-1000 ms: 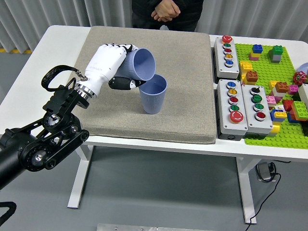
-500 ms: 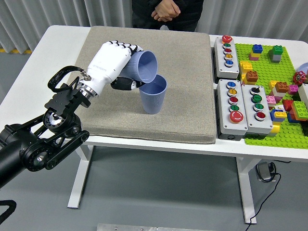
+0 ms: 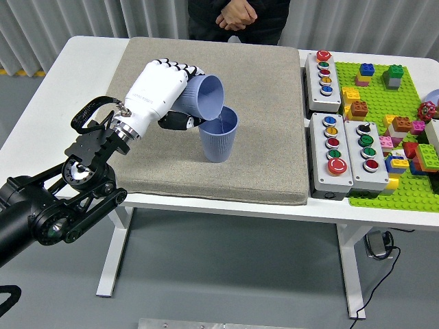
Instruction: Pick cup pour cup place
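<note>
Over the grey mat [image 3: 260,171] that covers the middle of the white desk [image 3: 89,62], the left hand [image 3: 156,92] has its fingers [image 3: 180,67] wrapped round a blue ribbed cup [image 3: 204,96], tipped far over so its mouth faces down and to the right. The lip of this held cup sits right at the rim of a second blue cup [image 3: 219,133], which stands upright on the mat just below; from this angle I cannot tell whether the two rims touch. A thin clear stream can be made out, running from the held cup into the standing one. The right hand is out of view.

This looks like the pouring step, with the placing not yet done. The main risk is the standing cup: it is light-looking, nothing holds it, and a nudge from the tilted rim or from the thumb side of the hand, which sits close to its left wall, could push it over or slide it on the soft mat. If the pouring lip drifts off the rim, whatever is inside would land on the fabric. Righting the held cup too fast could also catch the lower rim.

At the far edge a person [image 3: 236,15] stands with hands clasped, clear of the work. The button boxes [image 3: 328,147] and the green plate of toy bricks [image 3: 384,123] lie well apart to the right.
</note>
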Motion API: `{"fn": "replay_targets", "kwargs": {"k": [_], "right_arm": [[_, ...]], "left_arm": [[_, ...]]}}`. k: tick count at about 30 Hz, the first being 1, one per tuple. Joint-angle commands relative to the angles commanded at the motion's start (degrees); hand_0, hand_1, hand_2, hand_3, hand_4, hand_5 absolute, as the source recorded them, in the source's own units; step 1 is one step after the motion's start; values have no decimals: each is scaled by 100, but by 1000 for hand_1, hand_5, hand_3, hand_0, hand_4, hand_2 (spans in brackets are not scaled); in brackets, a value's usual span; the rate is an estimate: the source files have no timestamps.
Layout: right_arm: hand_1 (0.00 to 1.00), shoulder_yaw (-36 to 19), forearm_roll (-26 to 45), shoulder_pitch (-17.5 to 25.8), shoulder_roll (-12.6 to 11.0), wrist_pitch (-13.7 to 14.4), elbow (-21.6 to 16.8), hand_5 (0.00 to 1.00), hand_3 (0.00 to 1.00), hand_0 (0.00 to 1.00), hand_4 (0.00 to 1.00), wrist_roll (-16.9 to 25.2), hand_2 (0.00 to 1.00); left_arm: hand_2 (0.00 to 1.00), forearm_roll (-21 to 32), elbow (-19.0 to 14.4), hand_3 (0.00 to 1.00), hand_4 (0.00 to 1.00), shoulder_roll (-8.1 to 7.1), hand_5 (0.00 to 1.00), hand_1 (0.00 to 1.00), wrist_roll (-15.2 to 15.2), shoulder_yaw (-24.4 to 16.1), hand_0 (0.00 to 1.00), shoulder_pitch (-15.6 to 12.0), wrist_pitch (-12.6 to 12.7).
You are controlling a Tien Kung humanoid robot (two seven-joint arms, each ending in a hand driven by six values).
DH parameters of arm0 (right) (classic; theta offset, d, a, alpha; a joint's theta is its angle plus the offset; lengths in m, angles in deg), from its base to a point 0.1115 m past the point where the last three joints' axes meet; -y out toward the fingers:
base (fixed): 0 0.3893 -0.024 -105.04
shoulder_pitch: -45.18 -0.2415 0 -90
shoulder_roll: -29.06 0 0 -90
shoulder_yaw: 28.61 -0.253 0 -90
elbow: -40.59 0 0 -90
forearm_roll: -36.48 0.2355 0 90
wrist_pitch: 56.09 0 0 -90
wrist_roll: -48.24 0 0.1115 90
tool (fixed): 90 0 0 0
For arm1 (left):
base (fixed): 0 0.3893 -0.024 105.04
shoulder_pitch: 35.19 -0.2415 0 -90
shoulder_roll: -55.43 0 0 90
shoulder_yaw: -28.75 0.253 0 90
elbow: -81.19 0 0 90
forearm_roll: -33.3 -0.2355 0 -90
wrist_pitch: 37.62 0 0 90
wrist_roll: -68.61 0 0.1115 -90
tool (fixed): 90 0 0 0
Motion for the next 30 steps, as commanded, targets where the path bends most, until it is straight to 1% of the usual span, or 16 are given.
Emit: {"fn": "replay_targets", "kwargs": {"k": [9,14,19,25,30], "right_arm": [[615,17,33,-31,-9,1,0,239,590,694,2,4,590],[615,34,63,-43,-11,4,0,239,590,694,2,3,590],[615,34,65,-41,-10,5,0,239,590,694,2,4,590],[615,36,73,-31,-8,6,0,239,590,694,2,4,590],[615,26,67,-33,-10,4,0,240,590,694,2,7,590]], "left_arm": [[524,0,41,557,814,-41,258,528,-73,53,571,115,12],[524,0,89,557,814,-63,258,528,-118,196,571,194,2],[524,0,147,557,809,-58,256,528,-91,202,569,203,-6],[524,0,149,556,806,-109,254,528,-130,286,568,247,5],[524,0,53,556,803,-186,250,528,-262,330,569,293,66]]}}
